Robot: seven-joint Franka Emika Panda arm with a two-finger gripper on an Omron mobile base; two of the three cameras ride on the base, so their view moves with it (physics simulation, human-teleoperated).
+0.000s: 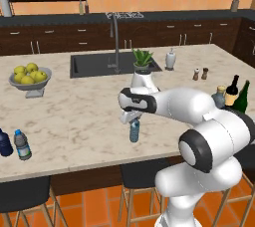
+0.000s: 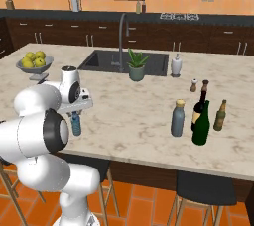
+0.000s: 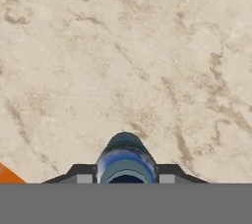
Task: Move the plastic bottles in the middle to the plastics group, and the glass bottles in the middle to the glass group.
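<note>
- Near the worktop's (image 1: 74, 116) front edge, the tool (image 1: 133, 118) sits over the small clear water bottle (image 1: 134, 131), its jaws closed onto the bottle's sides.
- At the front left corner: navy bottle (image 1: 4, 143) and clear blue-capped bottle (image 1: 22, 145).
- Toward the right end: green wine bottle (image 2: 200, 123), grey-blue bottle (image 2: 177, 118), black wine bottle (image 2: 201, 102), brown bottle (image 2: 219, 115).

White glossy arm (image 1: 199, 121), dark joint bands.
</note>
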